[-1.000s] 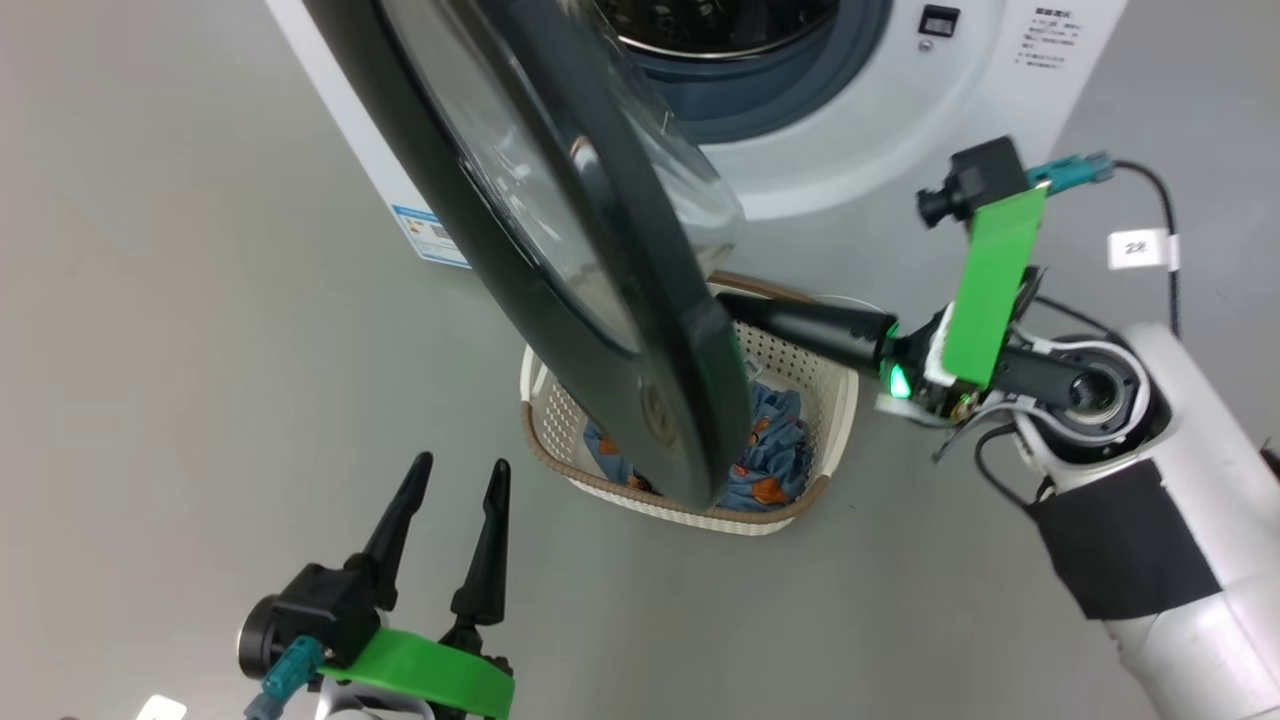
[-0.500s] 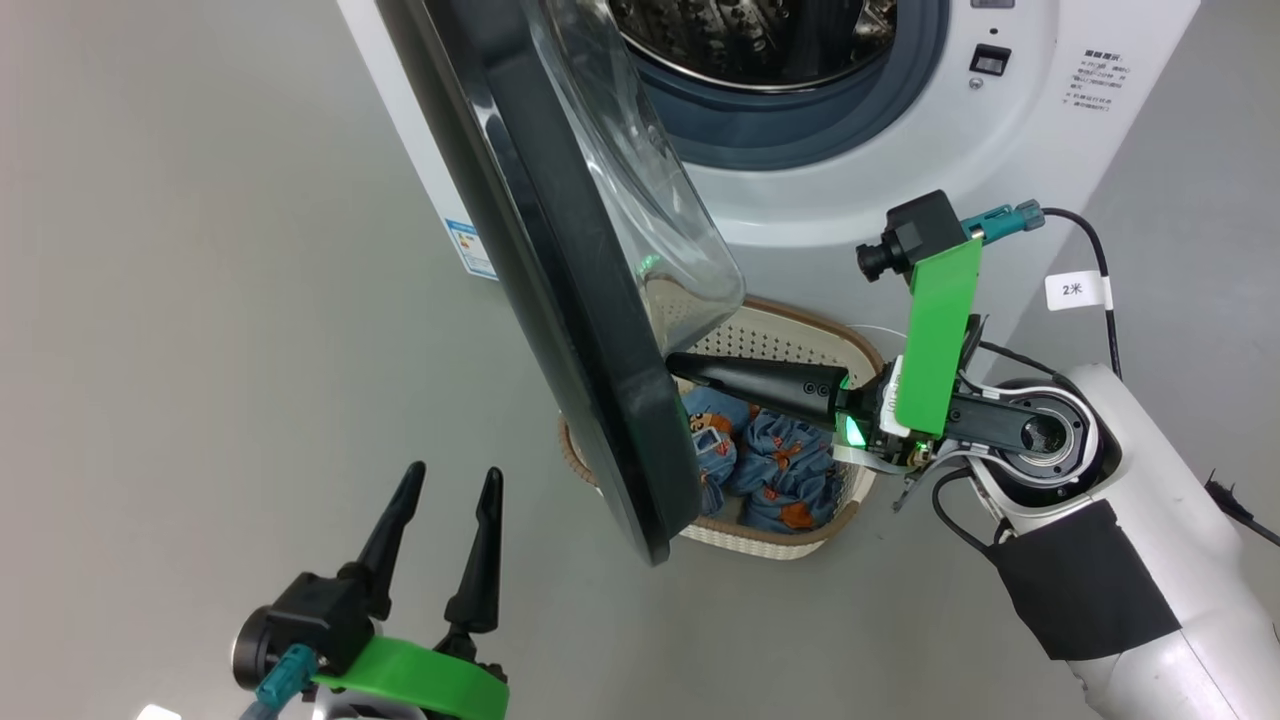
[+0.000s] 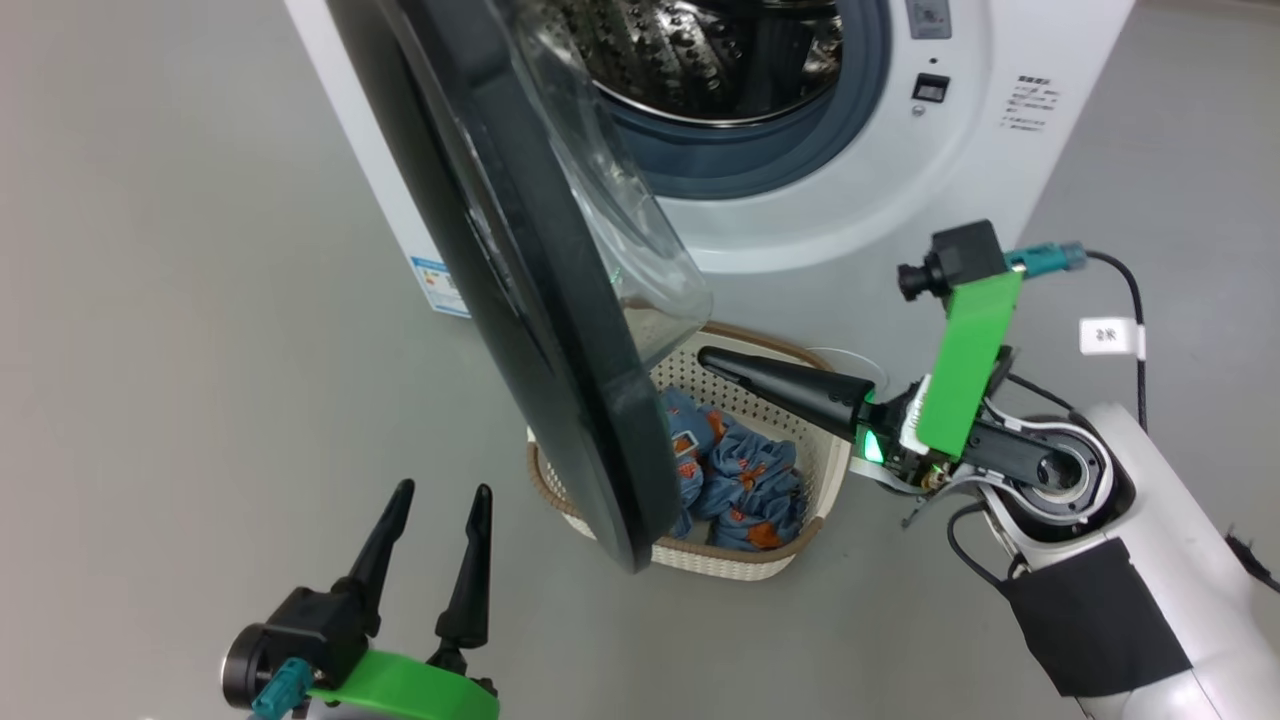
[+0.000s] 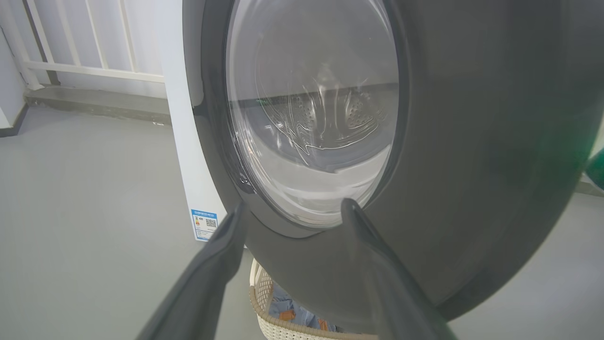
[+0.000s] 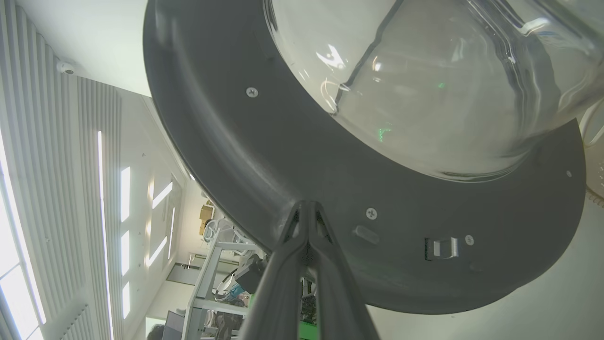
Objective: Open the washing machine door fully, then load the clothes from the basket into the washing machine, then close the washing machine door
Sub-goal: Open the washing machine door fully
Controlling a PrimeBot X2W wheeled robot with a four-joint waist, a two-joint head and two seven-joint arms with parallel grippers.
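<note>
the round black-rimmed glass washing machine door (image 3: 540, 330) has swung wider; right gripper (image 3: 712, 360), fingers pressed together, beside its inner rim; left gripper (image 3: 441, 490) fingers spread, empty; blue printed clothes (image 3: 745, 480) in the cream perforated basket (image 3: 720, 558).

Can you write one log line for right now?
door partly open; right gripper shut, by door's inside; left gripper open; clothes in basket

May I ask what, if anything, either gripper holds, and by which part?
Nothing is held: the right gripper is shut empty beside the washing machine door; the left gripper is open.
</note>
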